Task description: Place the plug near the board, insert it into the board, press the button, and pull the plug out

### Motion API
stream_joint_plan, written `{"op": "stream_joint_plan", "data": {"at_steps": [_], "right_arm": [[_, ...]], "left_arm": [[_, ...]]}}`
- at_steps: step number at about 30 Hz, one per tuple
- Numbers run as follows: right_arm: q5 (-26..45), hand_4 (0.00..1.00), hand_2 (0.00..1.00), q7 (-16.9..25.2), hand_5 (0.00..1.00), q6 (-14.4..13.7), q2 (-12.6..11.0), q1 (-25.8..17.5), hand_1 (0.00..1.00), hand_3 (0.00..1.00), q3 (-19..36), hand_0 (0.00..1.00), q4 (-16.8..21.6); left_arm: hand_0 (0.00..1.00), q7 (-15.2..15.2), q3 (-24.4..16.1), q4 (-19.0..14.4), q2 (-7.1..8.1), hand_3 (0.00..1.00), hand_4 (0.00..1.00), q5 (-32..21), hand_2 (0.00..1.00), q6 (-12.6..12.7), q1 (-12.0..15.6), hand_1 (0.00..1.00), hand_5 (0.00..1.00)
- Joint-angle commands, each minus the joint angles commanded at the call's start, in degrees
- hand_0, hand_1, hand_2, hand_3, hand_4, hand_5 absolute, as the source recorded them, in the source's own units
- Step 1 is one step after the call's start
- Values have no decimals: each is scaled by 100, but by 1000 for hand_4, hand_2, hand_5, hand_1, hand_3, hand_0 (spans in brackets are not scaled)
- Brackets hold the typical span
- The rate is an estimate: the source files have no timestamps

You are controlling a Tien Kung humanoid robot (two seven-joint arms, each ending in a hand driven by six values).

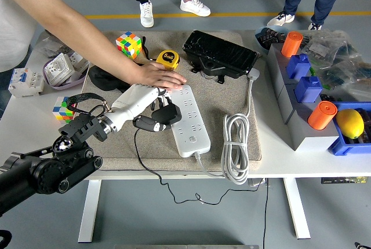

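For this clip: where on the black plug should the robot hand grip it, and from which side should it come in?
Grip the black plug by its blocky body, fingers across its side faces, coming from the left as the left robot hand does now. The white power strip lies to its right, the person's hand rests on the strip's far end, and the cable trails toward the near edge, so the left is probably the freest approach.
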Motion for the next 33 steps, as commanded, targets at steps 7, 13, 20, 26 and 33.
{"op": "stream_joint_plan", "data": {"at_steps": [7,13,20,26,33], "right_arm": [[-3,776,547,3,292,0,-2,-4,591,546,-6,598,2],[-3,776,547,6,292,-1,2,3,591,546,13,599,4],[-5,778,547,5,293,-3,3,1,591,546,10,600,5],[-8,777,547,5,293,-1,3,-6,591,545,10,599,6],[-6,778,547,6,293,0,6,1,591,545,24,599,6]], "left_arm": [[265,-25,-42,-12,26,539,813,0,410,-39,7,343,2],[266,-52,-21,-11,31,539,813,-28,412,-104,0,345,2],[272,-43,-14,12,16,539,815,-23,418,-119,2,346,2],[325,46,-55,24,18,564,826,13,526,-210,5,458,2],[408,169,-153,14,21,585,844,88,559,-350,-1,501,20]]}}
